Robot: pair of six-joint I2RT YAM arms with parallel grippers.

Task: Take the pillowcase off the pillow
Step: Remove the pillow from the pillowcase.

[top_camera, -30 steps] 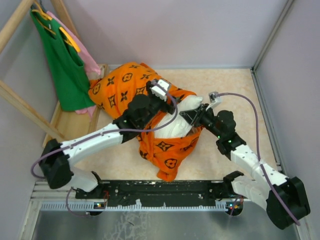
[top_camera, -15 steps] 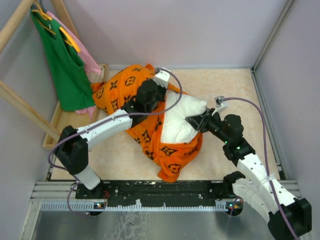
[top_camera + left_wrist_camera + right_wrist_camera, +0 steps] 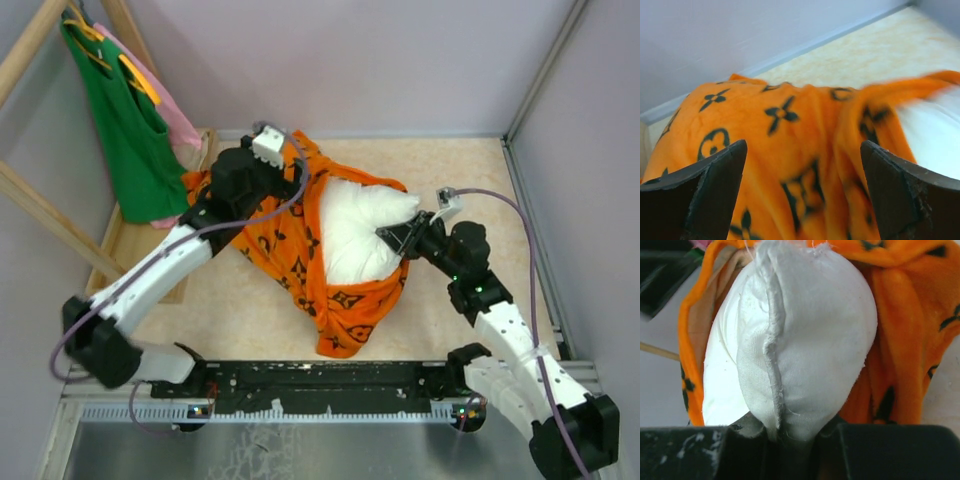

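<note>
Top external view showed the plump white stuffed pillow (image 3: 355,235) half out of the bright orange monogram-printed fabric pillowcase (image 3: 285,255) on the beige table (image 3: 460,170). Our left fingers (image 3: 715,190) stood spread, empty, over orange cloth; our right fingers (image 3: 890,450) pinched the pillow's corner.

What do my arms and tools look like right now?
The left arm and right arm have white links and black joints, each with a thin purple cable. The left tool has wide, flat black fingers, scuffed at the edges; the right tool is black too.
</note>
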